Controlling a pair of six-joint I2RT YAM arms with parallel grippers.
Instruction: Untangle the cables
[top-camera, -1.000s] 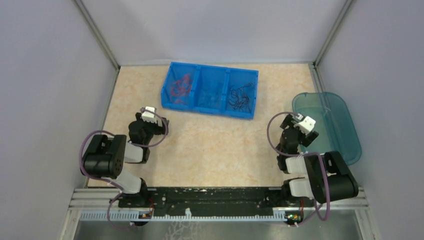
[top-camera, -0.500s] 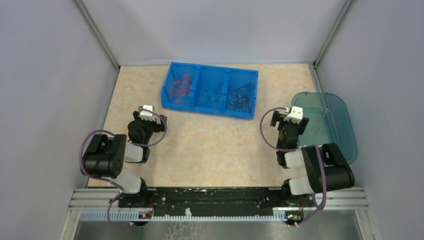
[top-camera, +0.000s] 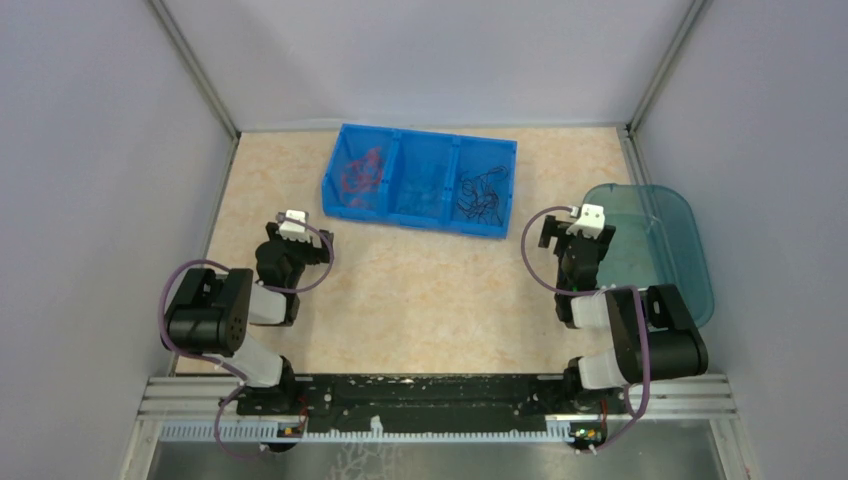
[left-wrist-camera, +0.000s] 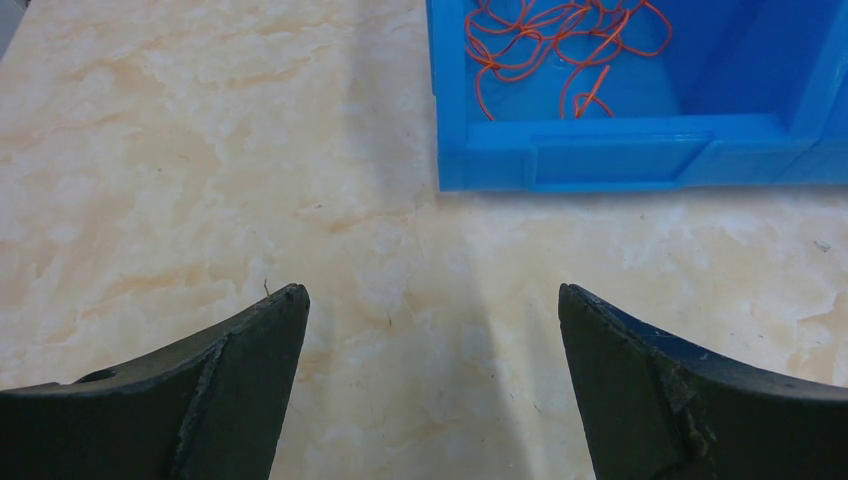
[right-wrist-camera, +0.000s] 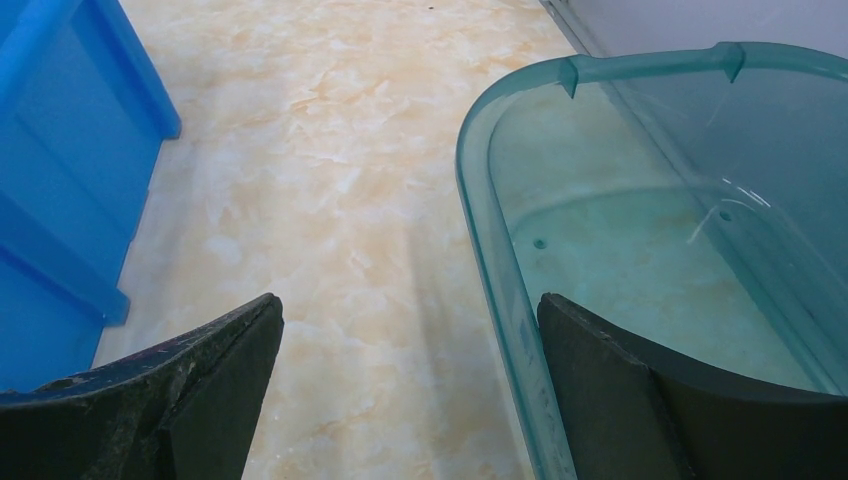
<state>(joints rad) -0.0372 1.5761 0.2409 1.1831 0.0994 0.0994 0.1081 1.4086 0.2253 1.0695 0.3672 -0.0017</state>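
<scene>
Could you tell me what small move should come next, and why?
Probably draw both arms back to rest: the red cables and black cables already lie in separate compartments of the blue bin, the teal tub looks empty, and the left gripper and right gripper stand open, holding nothing.

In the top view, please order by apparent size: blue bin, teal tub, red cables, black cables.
Largest: blue bin and teal tub, too alike to rank.
Then black cables and red cables, also about alike.
</scene>
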